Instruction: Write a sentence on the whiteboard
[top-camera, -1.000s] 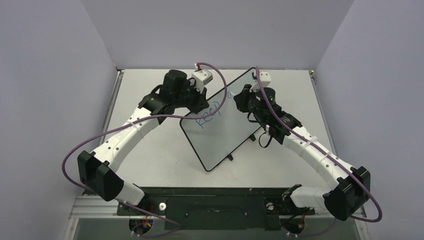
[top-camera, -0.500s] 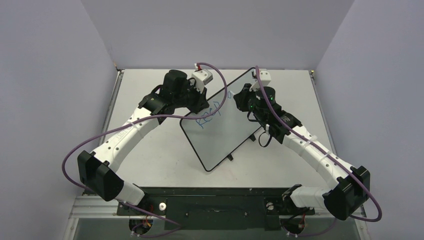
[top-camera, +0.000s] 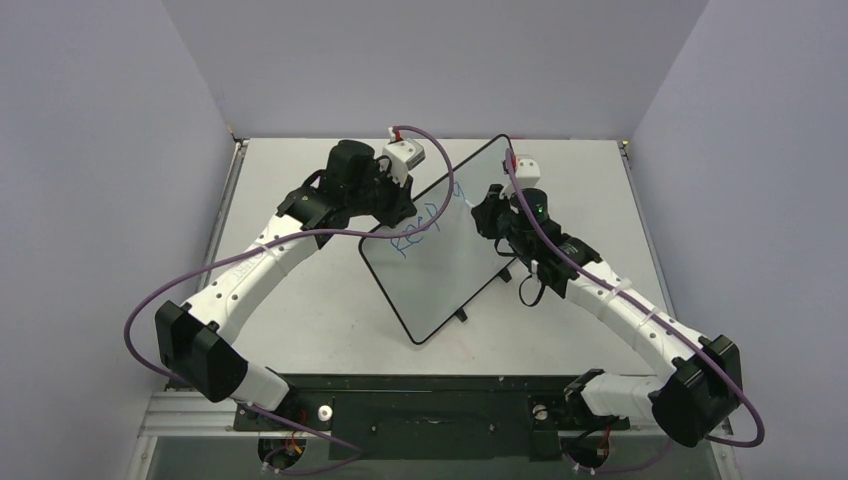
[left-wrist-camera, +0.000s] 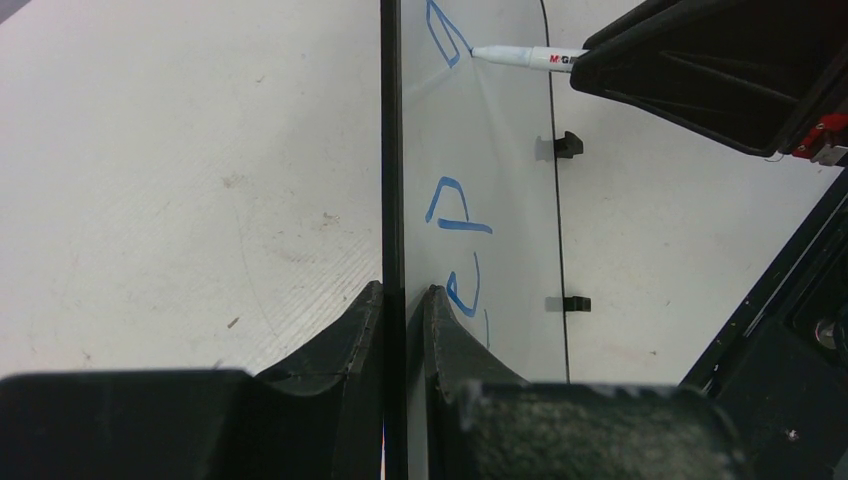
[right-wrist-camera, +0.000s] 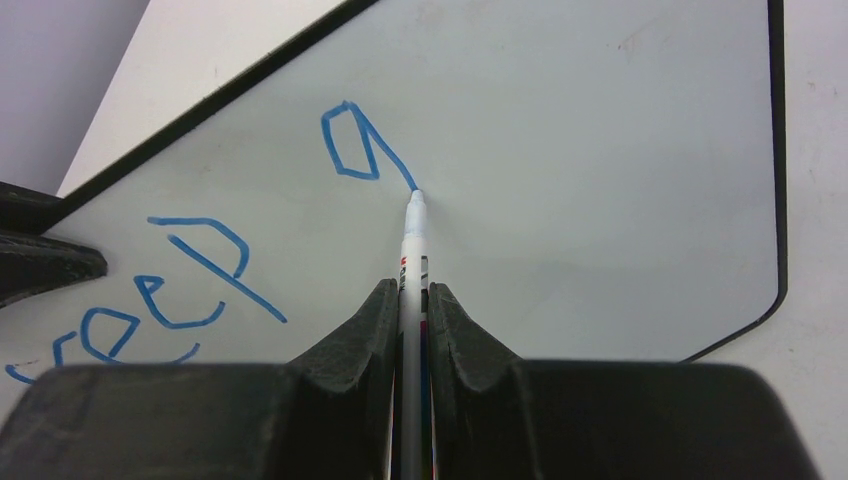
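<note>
Item: slim white whiteboard marker (right-wrist-camera: 413, 240), clenched between the black fingers of the right gripper (right-wrist-camera: 411, 292), tip touching the tail of a blue "g". We judge that too hard a push here could shift the board in its clamp or skid the tip, spoiling the stroke. Large glossy white whiteboard (right-wrist-camera: 600, 150), thin black rim, pinched at one long edge by the left gripper (left-wrist-camera: 403, 293), stands tilted on the pale table (top-camera: 300, 310) between both arms. It bears the sentence (right-wrist-camera: 215, 270), which we read as "keep g": uneven blue lettering climbing toward the far corner.
</note>
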